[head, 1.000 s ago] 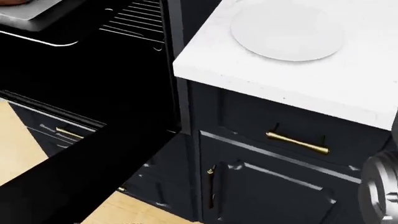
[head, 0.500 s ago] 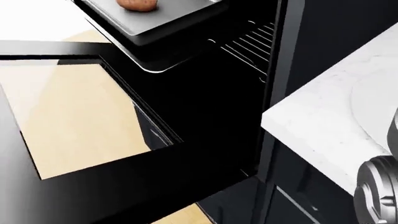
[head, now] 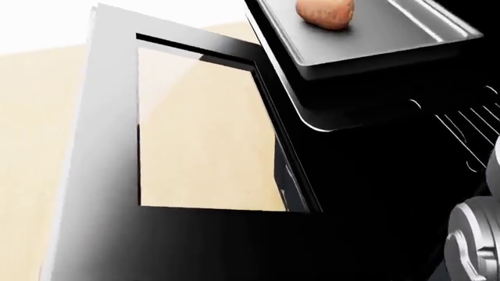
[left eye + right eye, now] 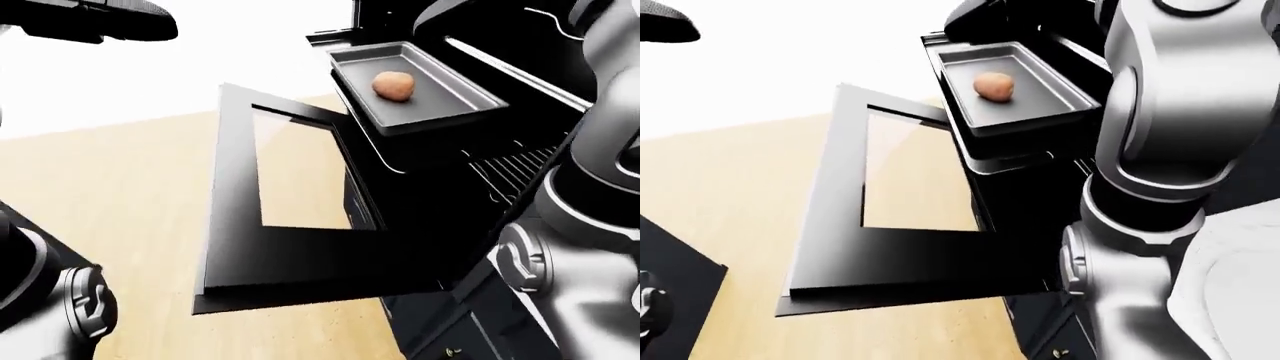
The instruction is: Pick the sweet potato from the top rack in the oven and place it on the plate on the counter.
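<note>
The sweet potato (image 4: 393,84) lies on a grey baking tray (image 4: 440,105) that sticks out of the open oven on the top rack. It also shows at the top of the head view (image 3: 324,12). My right arm (image 4: 1170,150) rises close to the right of the tray, and its hand is lost among the dark shapes above the tray. A dark flat shape (image 4: 90,19) at the top left may be my left hand; its fingers do not show. The plate is not clearly in view.
The black oven door (image 4: 300,247) hangs open and flat below the tray, with a glass window showing the wooden floor (image 4: 100,187). A lower wire rack (image 4: 510,169) shows in the oven. A strip of white counter (image 4: 1240,285) lies at the right-eye view's bottom right.
The whole head view has swung left. The counter, plate and cabinet have slid out of it. The oven door and the tray with the sweet potato now fill it.
</note>
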`<state>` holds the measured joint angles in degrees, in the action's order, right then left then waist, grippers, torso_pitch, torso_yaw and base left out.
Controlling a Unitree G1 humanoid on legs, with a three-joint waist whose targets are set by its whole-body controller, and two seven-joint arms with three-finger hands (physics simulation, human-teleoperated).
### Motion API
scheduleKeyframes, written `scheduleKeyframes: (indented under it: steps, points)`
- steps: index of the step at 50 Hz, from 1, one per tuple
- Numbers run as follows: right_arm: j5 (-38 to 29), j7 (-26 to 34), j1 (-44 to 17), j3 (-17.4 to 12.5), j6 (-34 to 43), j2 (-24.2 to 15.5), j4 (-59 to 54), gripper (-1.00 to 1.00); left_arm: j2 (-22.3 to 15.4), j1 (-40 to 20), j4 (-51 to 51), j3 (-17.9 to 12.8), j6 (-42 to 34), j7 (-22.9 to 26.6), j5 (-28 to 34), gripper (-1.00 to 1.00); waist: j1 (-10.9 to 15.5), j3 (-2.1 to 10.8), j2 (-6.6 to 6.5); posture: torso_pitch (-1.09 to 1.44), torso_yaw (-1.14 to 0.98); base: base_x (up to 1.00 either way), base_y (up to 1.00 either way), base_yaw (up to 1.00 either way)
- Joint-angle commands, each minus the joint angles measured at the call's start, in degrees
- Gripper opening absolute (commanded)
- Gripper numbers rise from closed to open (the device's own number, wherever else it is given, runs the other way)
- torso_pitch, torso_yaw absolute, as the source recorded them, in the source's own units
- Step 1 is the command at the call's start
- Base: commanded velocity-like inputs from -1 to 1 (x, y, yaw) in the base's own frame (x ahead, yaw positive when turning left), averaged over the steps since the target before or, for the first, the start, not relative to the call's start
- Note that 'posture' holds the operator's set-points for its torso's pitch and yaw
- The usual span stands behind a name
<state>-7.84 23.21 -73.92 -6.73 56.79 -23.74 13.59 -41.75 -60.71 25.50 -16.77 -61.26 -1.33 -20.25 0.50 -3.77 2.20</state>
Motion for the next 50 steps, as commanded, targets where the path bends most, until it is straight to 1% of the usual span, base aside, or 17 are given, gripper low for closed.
scheduleKeyframes:
  steps: [1,6,9,13,14,16,21,23,26,27,29,30,32,34,37,38,50]
  points:
    - [0.1,0.0,-2.1,0.3,-1.8,-0.2,1.4,1.0,-1.0,-1.6,0.5,-1.8,1.9,-0.7,1.0,1.0,0.6,1.65,-0.01,0.0,0.0,0.0,0.0,0.84]
    - [0.2,0.1,-2.2,-0.1,0.1,0.8,1.6,1.0,-1.4,-1.4,0.6,-2.1,2.1,-0.6,1.0,1.0,-0.7,-0.24,-2.33,0.0,0.0,0.0,0.0,0.41]
    - [-3.4,-1.5,-3.5,1.1,2.5,-1.3,0.4,1.0,-1.7,-1.2,0.6,-2.4,2.0,-0.6,0.7,1.0,-2.0,0.38,-6.23,0.0,0.0,0.0,0.0,0.0]
    - [-6.9,1.6,-5.7,4.2,6.0,-3.3,0.4,1.0,-1.8,-1.3,0.1,-2.2,2.6,-0.7,0.7,1.0,-2.0,0.03,-4.91,0.0,0.0,0.0,0.0,0.0]
    - [-6.1,4.4,-9.4,3.9,5.7,-3.4,-1.1,1.0,-1.6,-1.1,0.2,-2.4,2.7,-0.7,0.5,1.0,-1.8,1.97,-5.21,0.0,0.0,0.25,0.0,0.0]
    - [-7.1,5.8,-9.5,3.7,5.2,-2.8,-1.5,1.0,-1.6,-1.0,0.2,-2.5,2.6,-0.9,0.3,1.0,-1.7,0.53,-5.22,0.0,0.0,0.3,0.0,0.0]
    - [-9.4,7.8,-9.4,3.0,5.1,-1.7,-1.0,1.0,-1.8,-0.8,0.6,-2.6,2.5,-1.2,-0.1,1.0,-1.2,0.45,-3.99,0.0,0.0,0.31,0.0,0.0]
    - [-10.1,8.2,-9.2,2.9,5.4,-1.5,-0.5,1.0,-1.9,-0.7,0.6,-2.5,2.6,-1.2,-0.2,1.0,-0.9,-0.06,-2.75,0.0,0.0,0.32,0.0,0.0]
    - [-10.7,9.0,-8.9,2.7,5.2,-1.1,-0.4,1.0,-2.0,-0.8,0.5,-2.5,2.7,-1.3,-0.2,1.0,-0.6,0.43,1.11,0.0,0.0,0.32,0.0,0.0]
    - [-10.8,9.6,-9.7,2.9,5.0,-1.2,-1.1,1.0,-2.0,-0.7,0.5,-2.5,2.7,-1.3,-0.3,1.0,-0.5,0.18,-0.71,0.0,0.0,0.31,0.0,0.0]
    - [-12.5,10.2,-11.9,4.3,5.1,-2.3,-4.4,1.0,-2.0,-0.7,0.3,-2.5,2.9,-1.4,-0.3,1.0,-0.4,0.58,-0.54,0.0,0.0,0.29,0.0,0.0]
    - [-12.7,10.3,-13.2,3.7,3.7,-2.0,-6.0,1.0,-2.1,-0.6,0.3,-2.3,3.0,-1.3,-0.2,1.0,-0.4,-0.83,-1.07,0.0,0.0,0.0,0.0,0.0]
    - [-14.8,12.4,-16.1,5.1,4.9,-2.9,-8.7,1.0,-2.0,-0.6,0.2,-2.2,3.2,-1.3,-0.1,1.0,-0.5,-0.07,-1.31,0.0,0.0,0.0,0.0,0.0]
    - [-17.3,15.2,-17.2,6.5,6.3,-3.3,-8.4,1.0,-1.8,-0.3,0.4,-2.3,3.3,-1.4,-0.1,1.0,-0.8,-0.95,-2.16,0.0,0.0,0.0,0.0,0.0]
    - [-21.7,19.5,-20.4,8.2,7.0,-4.1,-9.8,1.0,-2.1,-0.7,0.1,-2.4,3.3,-1.2,-0.1,1.0,-1.9,-0.26,-5.66,0.0,0.0,0.0,0.0,0.0]
    - [-23.2,20.9,-21.6,8.6,7.1,-4.0,-10.7,1.0,-2.3,-0.8,0.1,-2.4,3.3,-1.2,-0.1,1.0,-1.8,-1.12,-4.27,0.0,0.0,0.0,0.0,0.0]
    - [-33.8,28.8,-33.9,8.0,-9.3,0.7,-37.0,1.0,-2.1,-0.5,-1.0,-2.3,4.7,-1.0,0.0,1.0,-2.4,-0.67,-4.43,0.0,0.0,0.0,0.0,0.0]
